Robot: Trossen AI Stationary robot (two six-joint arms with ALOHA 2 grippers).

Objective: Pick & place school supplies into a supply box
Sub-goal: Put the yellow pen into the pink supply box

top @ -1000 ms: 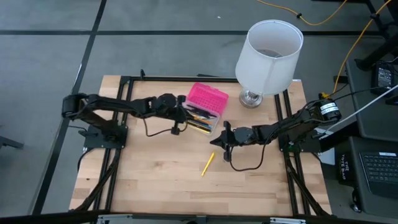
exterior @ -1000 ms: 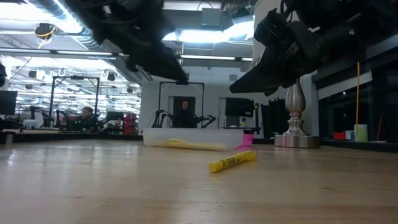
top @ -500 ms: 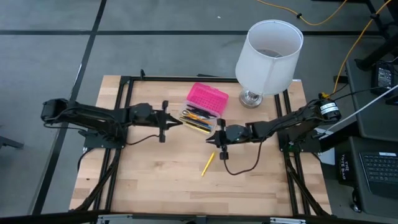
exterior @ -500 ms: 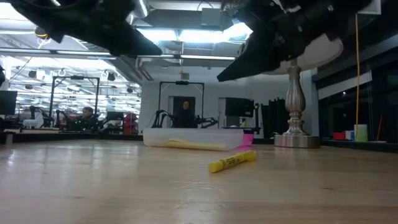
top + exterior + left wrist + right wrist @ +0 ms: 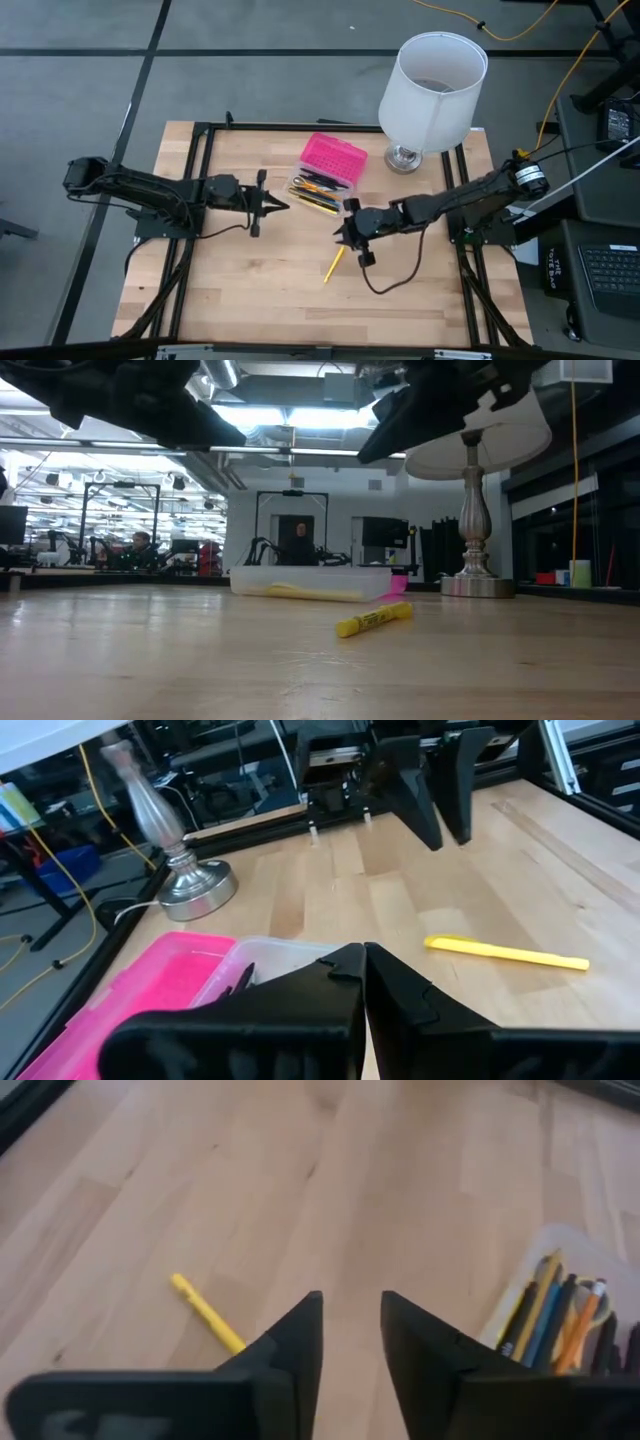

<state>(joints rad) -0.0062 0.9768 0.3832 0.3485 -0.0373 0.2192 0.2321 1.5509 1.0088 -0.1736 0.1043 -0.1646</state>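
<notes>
A yellow pen [image 5: 334, 264] lies flat on the wooden table, also seen in the low view [image 5: 375, 620] and both wrist views [image 5: 505, 953] [image 5: 207, 1313]. The supply box lies open: its pink half [image 5: 335, 157] toward the far edge, and its clear half [image 5: 319, 193] holds several pens and pencils [image 5: 560, 1315]. My right gripper [image 5: 342, 233] hovers open just beyond the pen's far end, above the table [image 5: 352, 1315]. My left gripper [image 5: 286, 206] is shut and empty, hovering left of the clear half [image 5: 364, 970].
A white lamp [image 5: 432, 90] stands at the table's far right on a metal base [image 5: 185, 885], beside the pink half. Bare wood [image 5: 260, 290] stretches across the table's near half. A black frame [image 5: 205, 135] runs along the table's edges.
My left gripper has drawn back from over the clear half toward the table's left. My right gripper has risen a little and begun to open. The pen and the box have stayed where they were.
</notes>
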